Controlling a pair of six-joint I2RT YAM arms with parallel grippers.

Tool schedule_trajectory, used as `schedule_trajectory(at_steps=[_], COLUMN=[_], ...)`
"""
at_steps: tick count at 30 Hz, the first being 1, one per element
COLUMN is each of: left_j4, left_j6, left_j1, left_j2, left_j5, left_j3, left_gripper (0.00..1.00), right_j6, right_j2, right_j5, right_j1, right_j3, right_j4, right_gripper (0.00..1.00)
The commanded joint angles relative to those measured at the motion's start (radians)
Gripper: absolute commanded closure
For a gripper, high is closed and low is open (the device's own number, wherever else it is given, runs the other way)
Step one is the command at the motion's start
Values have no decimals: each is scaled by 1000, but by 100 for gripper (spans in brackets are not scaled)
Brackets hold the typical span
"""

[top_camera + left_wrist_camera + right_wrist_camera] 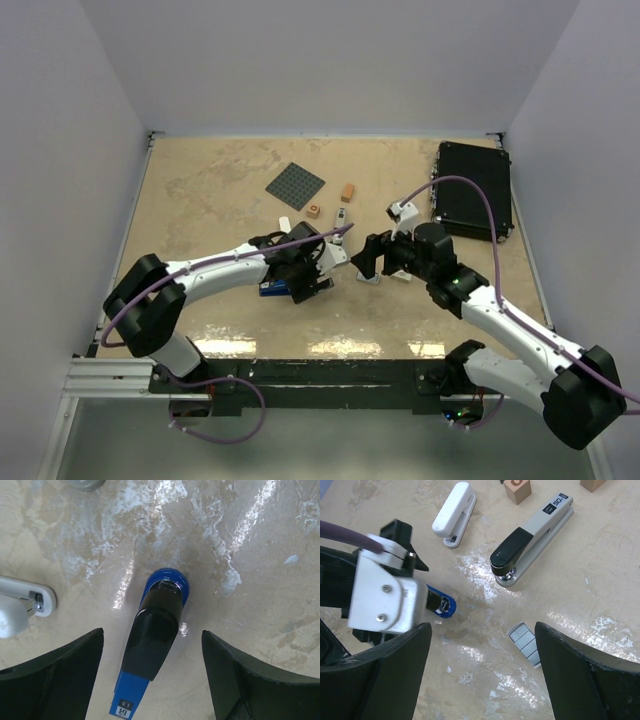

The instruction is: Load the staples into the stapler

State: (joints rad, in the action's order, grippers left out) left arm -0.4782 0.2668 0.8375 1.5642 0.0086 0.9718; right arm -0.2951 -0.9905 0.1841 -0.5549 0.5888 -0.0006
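Observation:
A blue stapler with a black top point(152, 635) lies flat on the table between the fingers of my left gripper point(152, 631). That gripper is open, with a gap on each side of the stapler. From above, the stapler's blue end point(272, 288) shows beside the left gripper point(305, 270). The staples show as a small grey tray piece point(525, 642) on the table, just inside the right finger of my open right gripper point(482, 625), untouched. A tiny whitish box point(341, 215) lies just to the right of the staples. The right gripper point(372, 262) faces the left one.
A grey stapler with a black tip point(532, 542) and a small white stapler point(455, 512) lie beyond the grippers. Two orange blocks point(347, 192) point(315, 211) and a dark grey baseplate point(296, 186) are farther back. A black box point(474, 190) stands at the back right.

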Motion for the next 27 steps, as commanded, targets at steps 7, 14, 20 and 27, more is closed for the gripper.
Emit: schedule_trajectory(at_steps=[7,14,20,27], left_j4=[41,47,99,110], left_j6=[80,113,130,124], left_j1=[-8,-8,-41,-61], left_j2=[23,-136,-375,-515], left_j5=[108,197,356,539], left_j3=[38,-4,-68,-65], left_gripper=[60,100,100,100], right_j6=[27,111,195,327], right_j2=[95,127,131,80], right_j5=[23,262,446,557], right_j1=[-5,-8,-48,-92], right_j3=[-66,-107,-96,11], right_j4=[59,151,214,162], right_gripper=[10,10,13,16])
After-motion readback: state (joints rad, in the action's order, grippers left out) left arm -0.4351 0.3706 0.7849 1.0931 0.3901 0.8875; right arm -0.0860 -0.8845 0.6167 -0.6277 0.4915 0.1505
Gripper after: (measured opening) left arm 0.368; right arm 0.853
